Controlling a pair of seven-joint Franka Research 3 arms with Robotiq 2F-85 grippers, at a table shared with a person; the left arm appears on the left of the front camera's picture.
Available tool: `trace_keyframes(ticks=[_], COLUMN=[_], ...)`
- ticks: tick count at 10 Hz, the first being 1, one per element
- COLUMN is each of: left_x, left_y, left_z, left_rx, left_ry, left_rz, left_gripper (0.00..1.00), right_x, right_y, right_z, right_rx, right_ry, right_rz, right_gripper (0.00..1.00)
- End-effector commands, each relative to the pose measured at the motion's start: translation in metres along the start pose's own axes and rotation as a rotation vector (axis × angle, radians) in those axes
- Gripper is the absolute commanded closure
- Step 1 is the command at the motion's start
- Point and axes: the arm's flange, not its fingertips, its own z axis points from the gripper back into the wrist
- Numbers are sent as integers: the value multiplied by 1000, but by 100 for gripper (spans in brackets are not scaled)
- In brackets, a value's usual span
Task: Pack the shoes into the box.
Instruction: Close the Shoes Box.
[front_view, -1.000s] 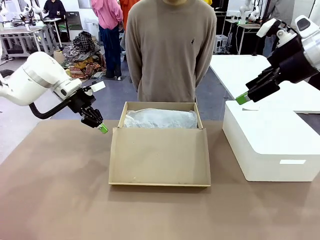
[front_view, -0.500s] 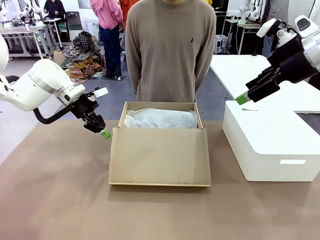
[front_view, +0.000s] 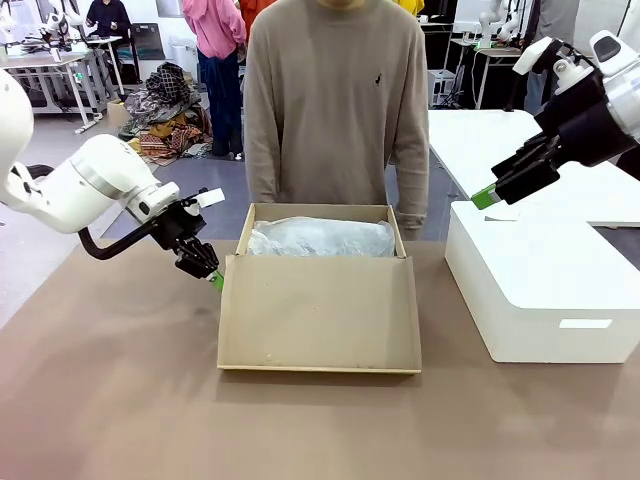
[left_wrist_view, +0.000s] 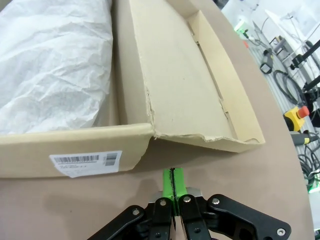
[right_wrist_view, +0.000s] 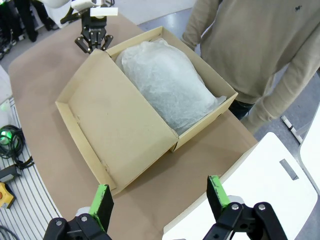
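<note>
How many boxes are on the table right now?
2. The tan shoebox sits at the table's middle, lid open flat toward the robot, tissue paper inside. The white box stands to its right. No shoes visible; tissue may hide some.

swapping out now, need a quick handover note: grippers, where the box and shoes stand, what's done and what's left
Left gripper: jaws shut, empty, low at the box's left corner where lid meets base.
Right gripper: jaws open, empty, raised above the white box.
Box: open mid-table, lid folded flat toward the robot, base filled with crinkled white tissue paper.
Person stands behind the box.
Shoes: none in sight, possibly under the tissue.
Done: box open. Left: confirm shoes are in, close the lid.
</note>
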Motion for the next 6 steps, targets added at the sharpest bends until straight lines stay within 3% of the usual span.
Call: trace_keyframes(ticks=[1, 6], left_x=[0, 1], left_y=[5, -1], left_z=[-5, -24], left_rx=[-37, -123], left_ry=[-54, -87], left_rz=[-25, -43], left_gripper=[100, 100], right_x=[0, 0], right_y=[0, 0], right_z=[0, 0], right_rx=[0, 0], right_ry=[-7, -7], right_rz=[0, 0], right_gripper=[0, 0])
